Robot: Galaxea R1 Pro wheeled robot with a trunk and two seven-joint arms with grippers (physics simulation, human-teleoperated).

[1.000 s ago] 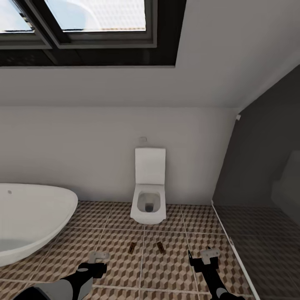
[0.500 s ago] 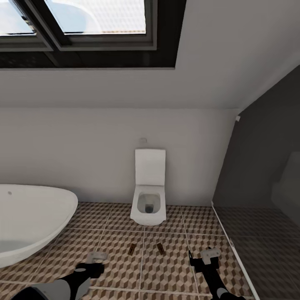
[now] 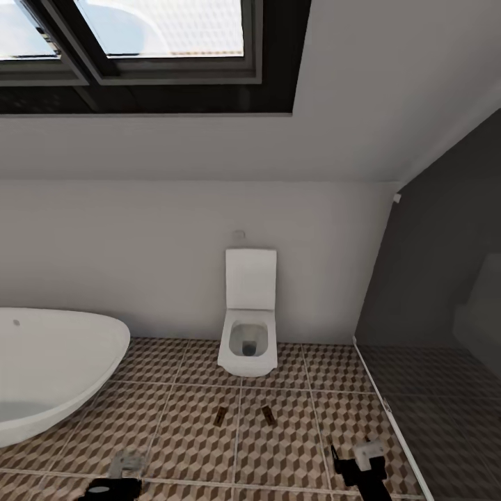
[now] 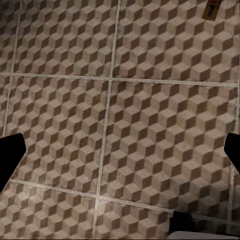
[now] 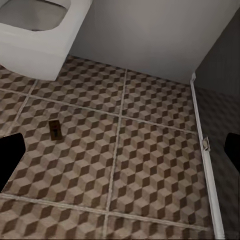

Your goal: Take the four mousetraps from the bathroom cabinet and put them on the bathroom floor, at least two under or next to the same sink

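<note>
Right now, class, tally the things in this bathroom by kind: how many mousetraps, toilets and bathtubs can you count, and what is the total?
Mousetraps: 2, left one, right one, both flat on the bathroom floor
Toilets: 1
Bathtubs: 1
Total: 4

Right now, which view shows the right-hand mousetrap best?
The right wrist view: the mousetrap lies whole and largest there, on tile near the toilet. The head view shows it small, beside the other trap. The left wrist view catches one trap's edge, which one unclear.

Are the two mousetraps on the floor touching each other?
Apart. The head view shows the left mousetrap and the right mousetrap with a grout line and bare bathroom floor between them.
</note>
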